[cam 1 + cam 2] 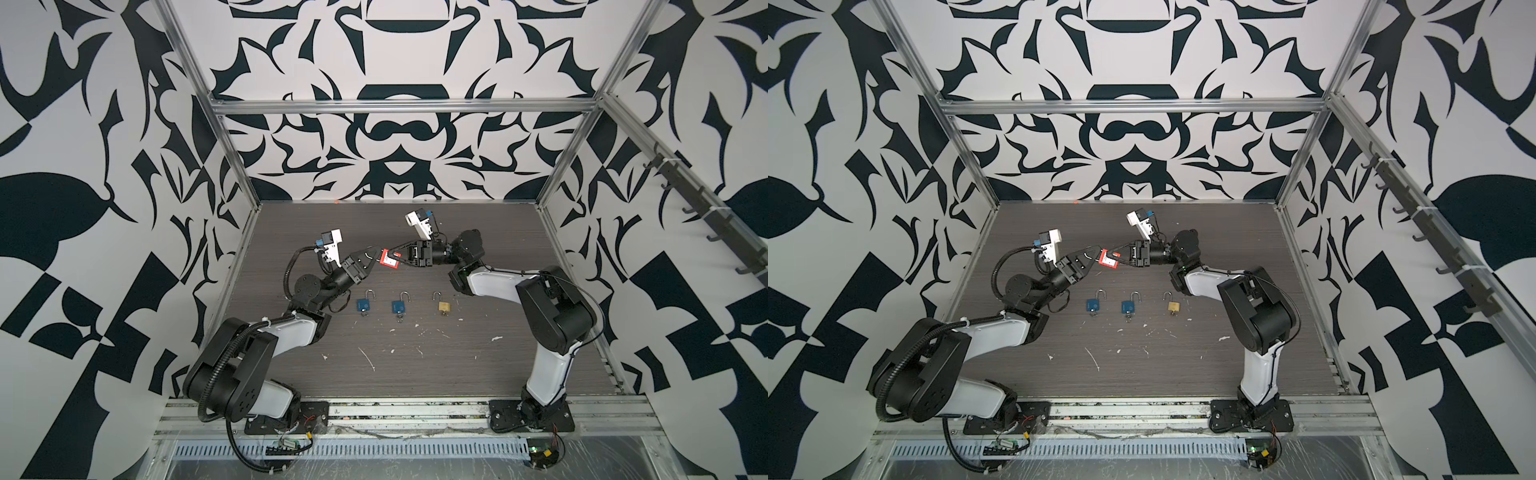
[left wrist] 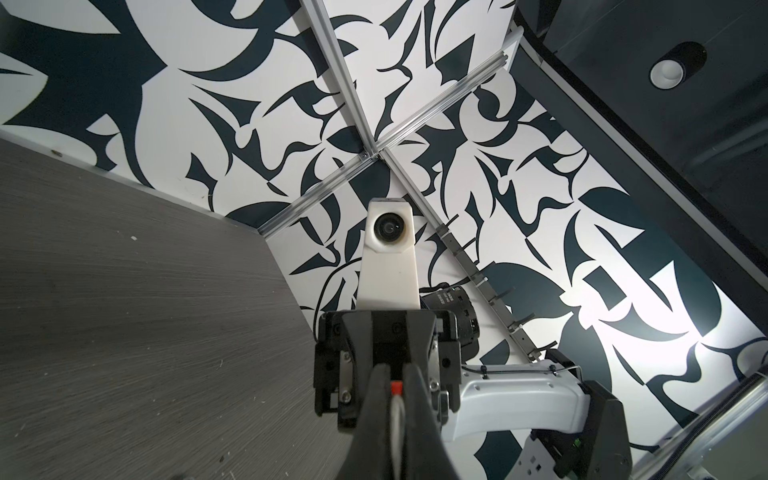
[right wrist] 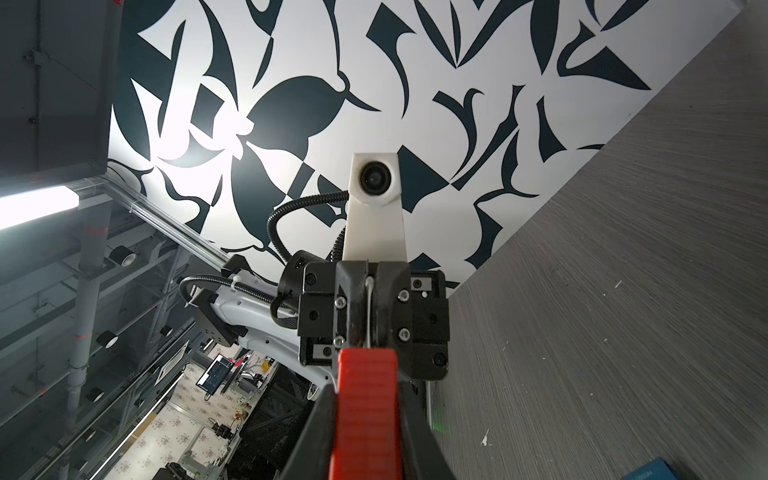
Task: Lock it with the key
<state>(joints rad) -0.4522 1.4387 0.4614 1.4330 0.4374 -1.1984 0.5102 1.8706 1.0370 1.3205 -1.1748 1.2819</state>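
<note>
My left gripper (image 1: 376,253) is pinched together on the thin white shackle (image 3: 369,307), which runs rightward into the red padlock (image 1: 387,260) held off the table (image 1: 415,365), its body clamped in my right gripper (image 1: 397,257), so I'd push along that left-right line.

Looked steeply down from high at the front in both top views, sharing the whole bench (image 1: 415,374); faced each other closely from the wrists.

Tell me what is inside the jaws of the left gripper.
The left gripper is shut on the pale shackle of the red padlock. The black fingers cover part of its loop.
</note>
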